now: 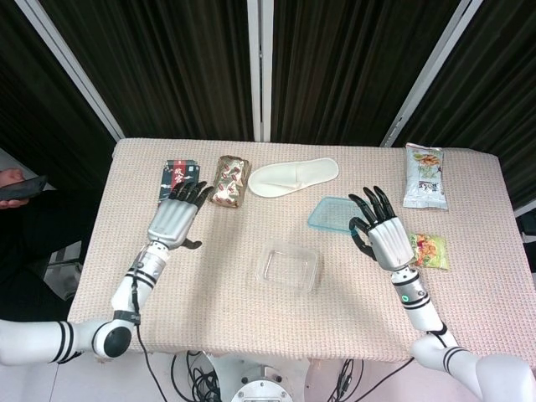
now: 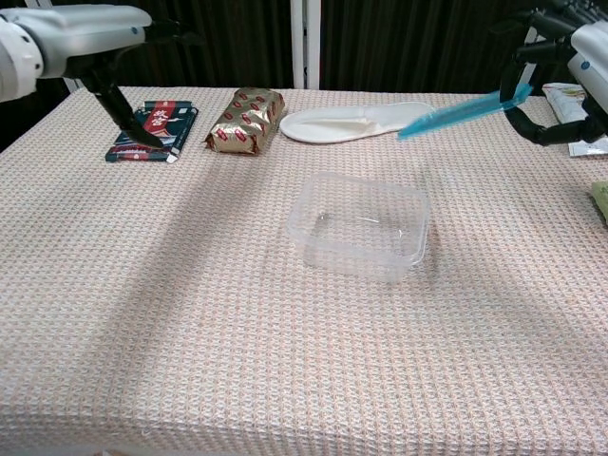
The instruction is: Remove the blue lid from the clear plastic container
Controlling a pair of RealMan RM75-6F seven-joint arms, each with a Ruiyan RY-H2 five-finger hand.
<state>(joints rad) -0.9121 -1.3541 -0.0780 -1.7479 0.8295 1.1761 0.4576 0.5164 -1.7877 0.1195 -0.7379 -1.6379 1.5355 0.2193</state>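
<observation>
The clear plastic container [image 1: 289, 268] [image 2: 361, 226] stands uncovered near the middle of the table, with nothing in it. My right hand [image 1: 381, 230] [image 2: 587, 57] grips the blue lid [image 1: 332, 213] [image 2: 456, 112] by its right edge. The lid hangs tilted in the air to the right of the container and apart from it. My left hand [image 1: 176, 216] [image 2: 81, 24] is off to the left, fingers spread and holding nothing, above the near end of a dark snack packet [image 1: 177, 186] [image 2: 152, 128].
A gold-brown packet [image 1: 229, 180] [image 2: 247, 119] and a white slipper [image 1: 293, 177] [image 2: 356, 121] lie along the far side. A snack bag [image 1: 424, 176] and a green packet [image 1: 427, 249] lie at the right. The cloth-covered table [image 1: 251, 327] spreads around them.
</observation>
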